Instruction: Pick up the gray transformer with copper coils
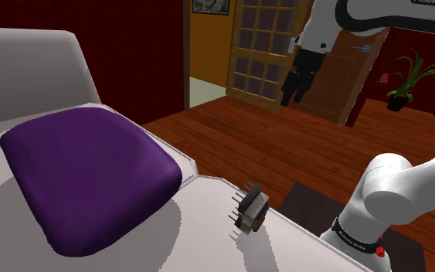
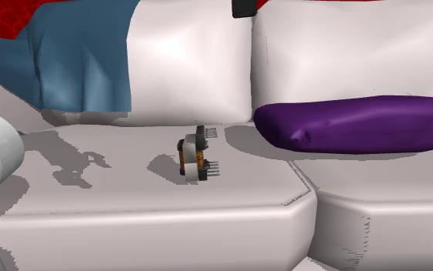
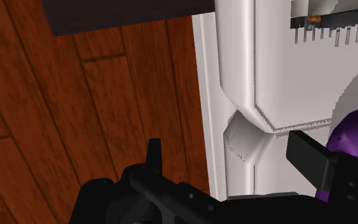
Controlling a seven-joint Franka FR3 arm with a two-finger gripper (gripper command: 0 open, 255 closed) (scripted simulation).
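The gray transformer (image 1: 250, 210) with copper coils and thin pins stands on the white sofa seat (image 1: 208, 247), near the seat's front corner. In the second exterior view the transformer (image 2: 194, 154) shows its orange winding, with the pins pointing sideways. My gripper (image 1: 294, 94) hangs high in the air over the wooden floor, close to the sofa's front edge. In the wrist view the gripper (image 3: 231, 156) is open with nothing between its fingers, and the transformer (image 3: 327, 16) lies ahead on the seat.
A thick purple cushion (image 1: 84, 174) lies on the sofa beside the transformer. A blue cloth (image 2: 76, 61) drapes over the sofa back. A wooden door (image 1: 285, 54), a potted plant (image 1: 409, 81) and a dark rug (image 1: 316, 209) are on the wooden floor side.
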